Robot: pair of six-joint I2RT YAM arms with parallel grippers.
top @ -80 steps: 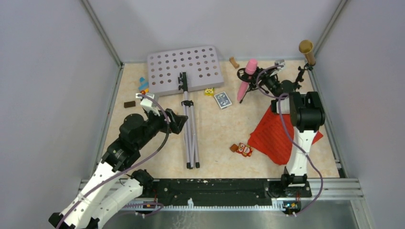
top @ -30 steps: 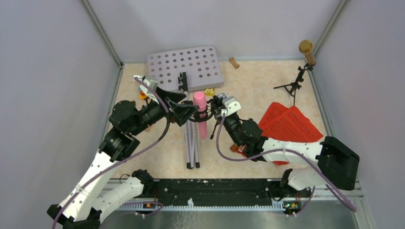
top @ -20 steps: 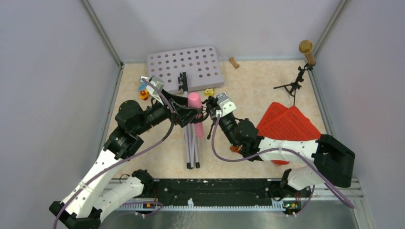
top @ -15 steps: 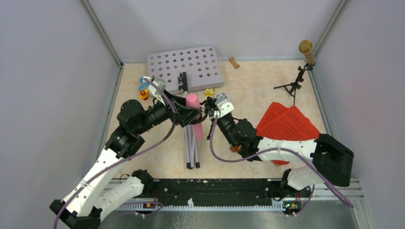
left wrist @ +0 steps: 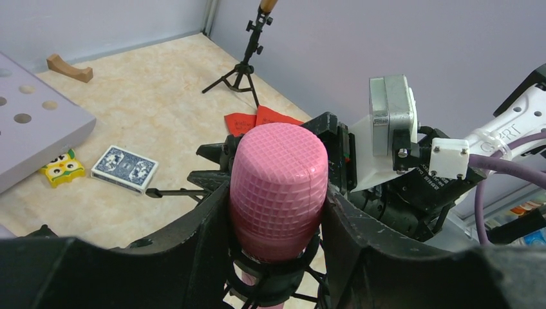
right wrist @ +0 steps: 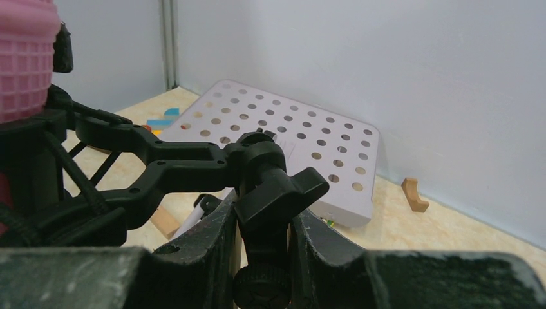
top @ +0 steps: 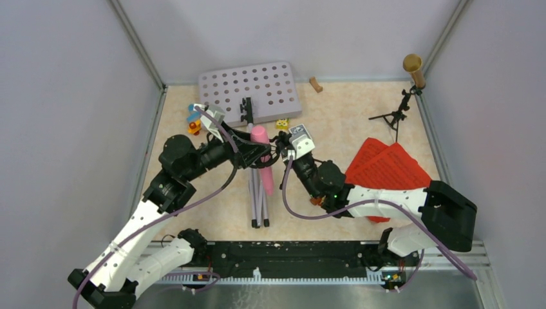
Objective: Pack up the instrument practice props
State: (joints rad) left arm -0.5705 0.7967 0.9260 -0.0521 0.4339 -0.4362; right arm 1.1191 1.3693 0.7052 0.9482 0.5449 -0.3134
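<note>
The pink microphone (top: 263, 161) sits in its small black mic tripod (right wrist: 273, 187), held above the silver tripod pole (top: 258, 203). My left gripper (left wrist: 277, 215) is shut on the pink microphone's head (left wrist: 278, 177), one finger pressed to each side. The tripod's stem is clamped in my right gripper (right wrist: 264, 225), which is shut on it. The grey hole-punched tray (top: 250, 91) lies flat at the back. Red sheet-music pages (top: 389, 168) lie at the right under my right arm. In the far right corner the gold microphone (top: 413, 67) stands on its black tripod (top: 394, 116).
A blue card deck (left wrist: 124, 168) and a yellow owl toy (left wrist: 62, 168) lie near the tray's front edge. A wooden arch block (top: 315, 84) is by the back wall. Colourful toys (top: 193, 119) sit at the left. Walls close in on both sides.
My left gripper's jaws have closed in on the pink microphone's head. The right arm carried the microphone left to the left gripper. The right gripper has kept its hold on the tripod.
</note>
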